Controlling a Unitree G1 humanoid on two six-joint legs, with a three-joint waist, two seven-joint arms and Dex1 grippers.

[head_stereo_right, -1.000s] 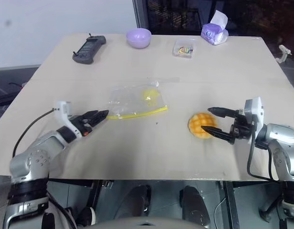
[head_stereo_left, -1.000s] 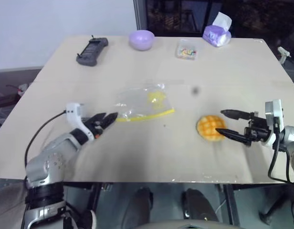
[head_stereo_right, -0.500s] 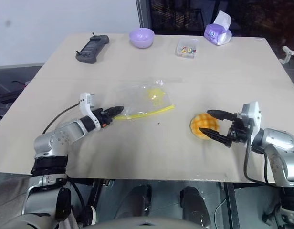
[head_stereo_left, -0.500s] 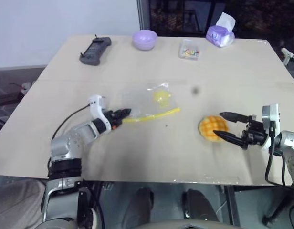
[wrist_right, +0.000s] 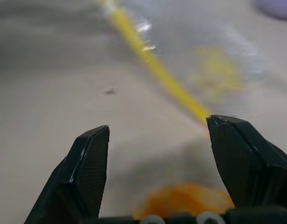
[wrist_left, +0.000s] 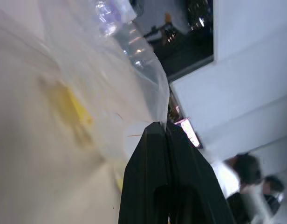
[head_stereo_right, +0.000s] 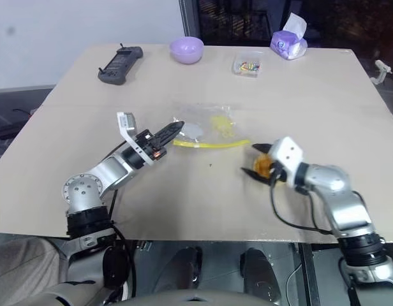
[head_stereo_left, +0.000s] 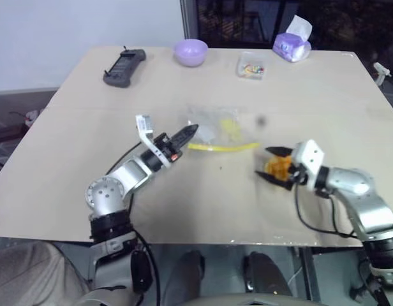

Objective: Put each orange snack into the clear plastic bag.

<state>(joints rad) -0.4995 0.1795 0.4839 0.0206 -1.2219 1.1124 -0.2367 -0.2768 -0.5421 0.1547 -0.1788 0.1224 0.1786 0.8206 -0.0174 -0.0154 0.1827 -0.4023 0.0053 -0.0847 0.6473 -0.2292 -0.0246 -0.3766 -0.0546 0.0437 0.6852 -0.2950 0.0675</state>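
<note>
Mid-frame, the left end effector (head_stereo_left: 189, 131) is now pinching the clear plastic bag (head_stereo_left: 217, 129) closed-fingered; the right end effector (head_stereo_left: 271, 164), wide open, is passing over the orange snack (head_stereo_left: 277, 167).

Two spread black fingers (wrist_right: 87, 172) flanking an orange snack (wrist_right: 187, 199), yellow-striped clear plastic bag (wrist_right: 218, 70) on the table (wrist_right: 50, 93) beyond.

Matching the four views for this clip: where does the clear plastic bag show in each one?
Left eye view: clear plastic bag at table centre, one corner pinched by the left gripper.
Right eye view: bag just left of centre, same corner pinched.
Left wrist view: crinkly film running up from the shut fingers.
Right wrist view: blurred, beyond the right gripper.
Shared landmark: its yellow seal strip.
</note>
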